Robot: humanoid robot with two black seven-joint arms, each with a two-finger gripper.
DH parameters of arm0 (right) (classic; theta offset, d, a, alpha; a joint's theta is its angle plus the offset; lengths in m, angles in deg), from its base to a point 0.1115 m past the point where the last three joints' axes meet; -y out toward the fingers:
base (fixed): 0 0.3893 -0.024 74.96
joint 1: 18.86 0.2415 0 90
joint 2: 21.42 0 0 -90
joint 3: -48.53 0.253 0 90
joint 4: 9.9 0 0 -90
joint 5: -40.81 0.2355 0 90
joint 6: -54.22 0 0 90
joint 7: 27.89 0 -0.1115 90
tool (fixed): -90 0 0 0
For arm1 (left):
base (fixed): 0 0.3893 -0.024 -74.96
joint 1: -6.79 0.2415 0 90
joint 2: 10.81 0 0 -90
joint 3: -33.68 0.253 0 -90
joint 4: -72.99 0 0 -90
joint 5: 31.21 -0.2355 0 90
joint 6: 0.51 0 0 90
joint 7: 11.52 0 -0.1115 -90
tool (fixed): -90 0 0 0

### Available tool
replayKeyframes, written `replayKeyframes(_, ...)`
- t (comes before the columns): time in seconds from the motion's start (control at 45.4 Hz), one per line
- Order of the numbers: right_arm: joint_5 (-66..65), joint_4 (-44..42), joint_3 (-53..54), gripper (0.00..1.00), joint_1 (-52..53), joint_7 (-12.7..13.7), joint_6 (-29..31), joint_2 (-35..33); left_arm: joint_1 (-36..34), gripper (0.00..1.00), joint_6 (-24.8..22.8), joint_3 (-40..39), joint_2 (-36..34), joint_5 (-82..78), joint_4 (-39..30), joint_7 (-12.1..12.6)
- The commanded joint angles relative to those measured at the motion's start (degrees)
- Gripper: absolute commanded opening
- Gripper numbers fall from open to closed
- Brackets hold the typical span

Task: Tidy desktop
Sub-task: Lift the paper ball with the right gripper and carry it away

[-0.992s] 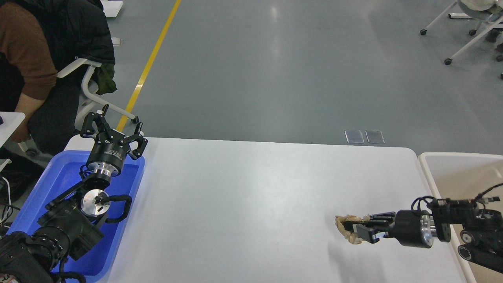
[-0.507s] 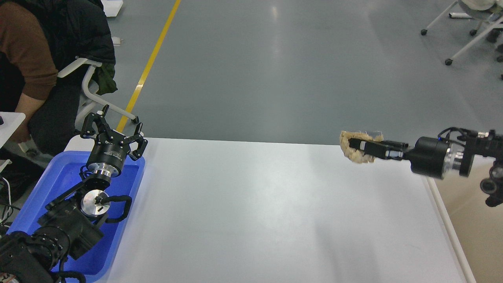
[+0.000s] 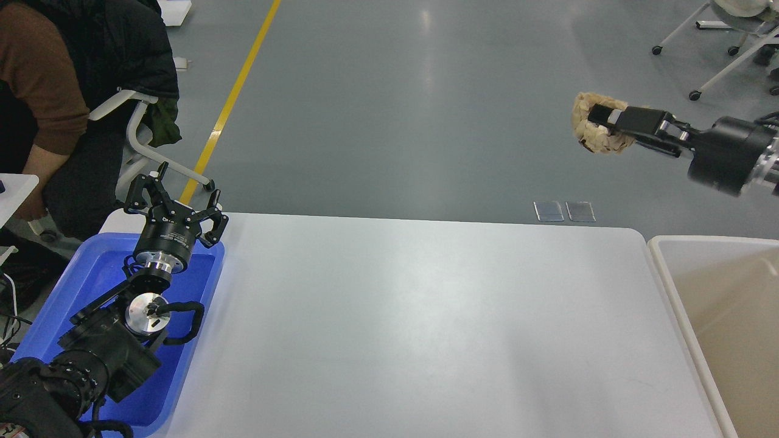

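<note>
From the head view, the right gripper (image 3: 599, 125) has risen within the last second from low over the tabletop's (image 3: 426, 316) near right corner to high beyond its far right corner, over the grey floor. It stays clamped on a crumpled beige paper wad (image 3: 589, 129). With that wad lifted, the white tabletop shows bare, so the tidying looks nearly done; the release probably belongs over the beige bin (image 3: 663, 267) just beside the right edge. The visible part of the bin holds nothing. The left gripper (image 3: 173, 201) hovers with fingers spread over the far end of the blue tray (image 3: 85, 280) at the left edge, unmoved, and the tray's visible floor is empty.
</note>
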Motion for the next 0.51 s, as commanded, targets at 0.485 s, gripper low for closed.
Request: replayKeyframes(0.485, 25.6, -61.6, -13.93, 0.0, -9.76, 8.36, 1.72, 16.55, 0.0, 1.0, 0.0, -0.05, 0.01, 0.0, 0.0, 0.08)
